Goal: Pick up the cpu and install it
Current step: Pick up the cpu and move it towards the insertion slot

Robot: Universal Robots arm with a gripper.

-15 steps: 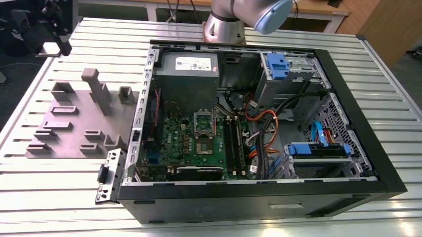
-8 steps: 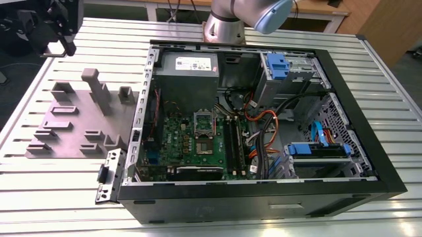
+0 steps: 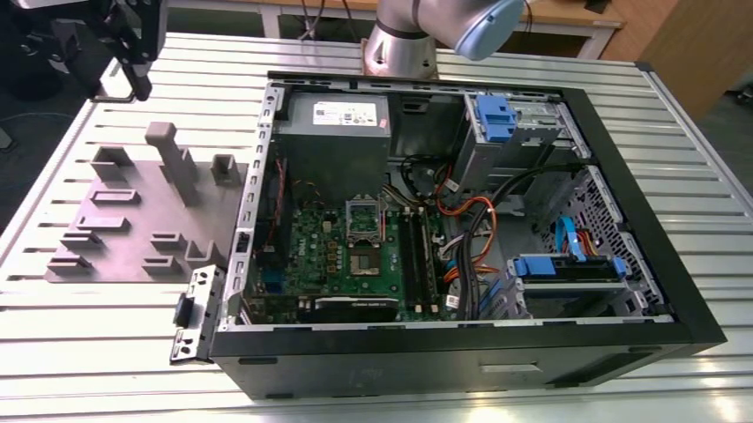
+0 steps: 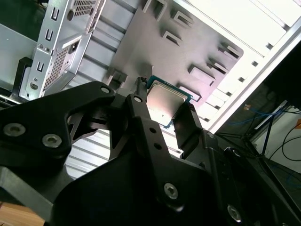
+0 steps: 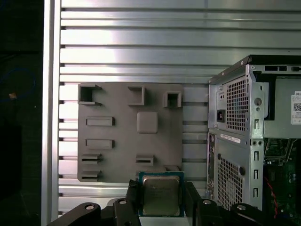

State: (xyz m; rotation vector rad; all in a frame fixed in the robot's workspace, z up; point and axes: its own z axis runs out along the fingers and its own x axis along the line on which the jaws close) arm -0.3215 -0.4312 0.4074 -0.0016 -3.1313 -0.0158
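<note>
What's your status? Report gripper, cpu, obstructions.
Status: gripper shut on cpu, jaws on opposite edges. Held aloft near grey fixture plate, outside open computer case. Nothing seen against the jaws.

In the second wrist view the fingers point(image 4: 188, 127) of the gripper point(image 4: 163, 104) cover the lower part of the cpu point(image 4: 165, 96) (its metal top and one corner show). In the first wrist view they overlap its two side edges, and the picture's edge cuts off the computer case point(image 5: 235, 117). In the exterior view the arm point(image 3: 400, 44) runs out past the top edge.
</note>
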